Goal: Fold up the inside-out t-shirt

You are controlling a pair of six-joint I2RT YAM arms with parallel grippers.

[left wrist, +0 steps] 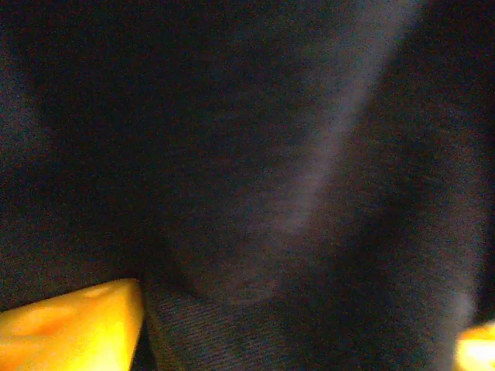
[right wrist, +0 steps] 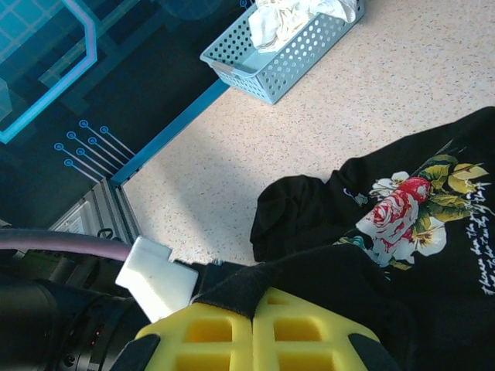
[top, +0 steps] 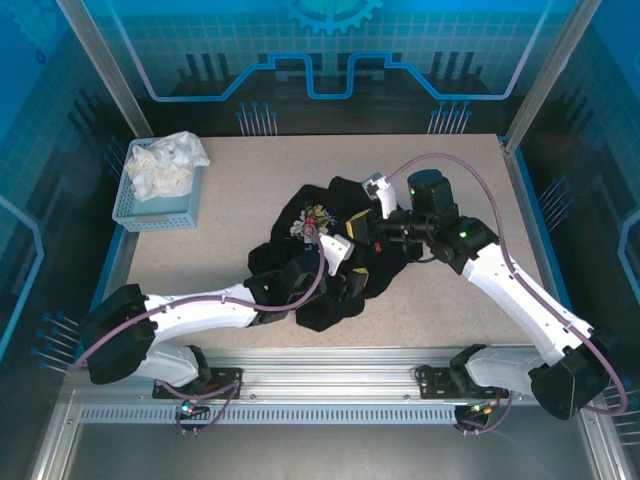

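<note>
Blue basket point(top: 160, 212) holds white cloth point(top: 165, 165); right tool point(right wrist: 254, 297) pinches black t-shirt point(right wrist: 309, 209), left tool point(left wrist: 294, 325) gapes wide.

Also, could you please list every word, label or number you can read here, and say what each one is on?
Script lines beside the rose print on the black t-shirt: too small and blurred to read.
Blue basket: no label visible.
Nothing else carries legible text.
</note>
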